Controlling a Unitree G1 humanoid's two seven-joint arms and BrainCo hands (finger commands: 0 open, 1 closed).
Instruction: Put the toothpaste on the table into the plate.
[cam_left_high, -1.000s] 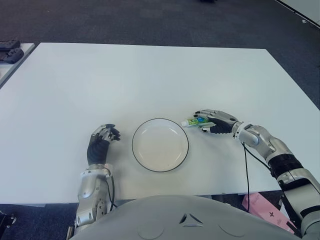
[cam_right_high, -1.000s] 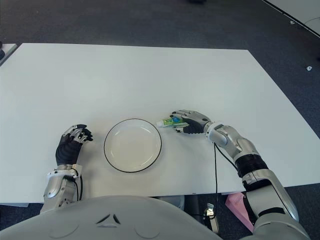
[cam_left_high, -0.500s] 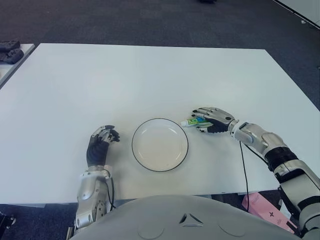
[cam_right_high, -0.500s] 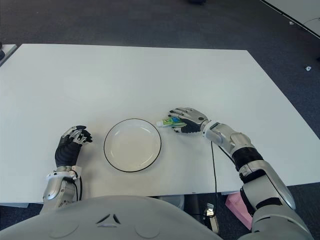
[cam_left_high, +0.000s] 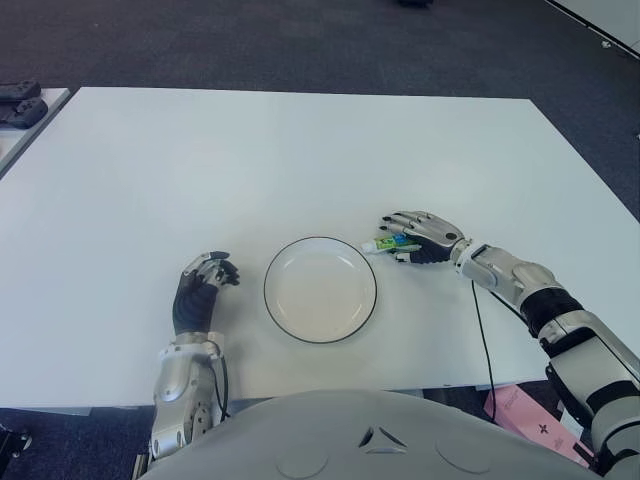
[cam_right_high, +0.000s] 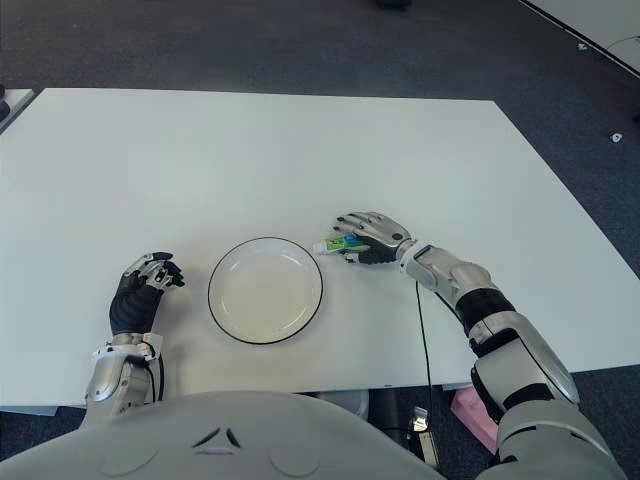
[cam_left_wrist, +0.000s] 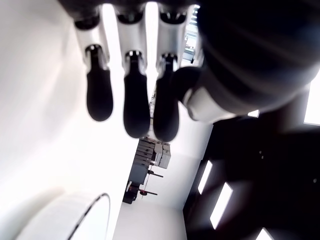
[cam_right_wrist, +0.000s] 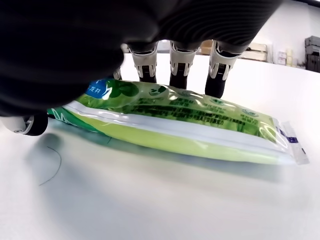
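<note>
The white tabletop (cam_left_high: 300, 150) carries an empty plate (cam_left_high: 320, 289) near its front edge, and the toothpaste (cam_right_wrist: 180, 120) lies flat on the tabletop just beside the plate's right rim. The grasp looks to be the step in hand: the right hand (cam_left_high: 415, 235) arches over the tube, fingers (cam_right_wrist: 177, 67) curved behind it, nothing lifted. Next it must close, lift and carry leftward. The thumb's contact is hidden. The left hand (cam_left_high: 200, 285), loosely curled and empty, shows left of the plate.
</note>
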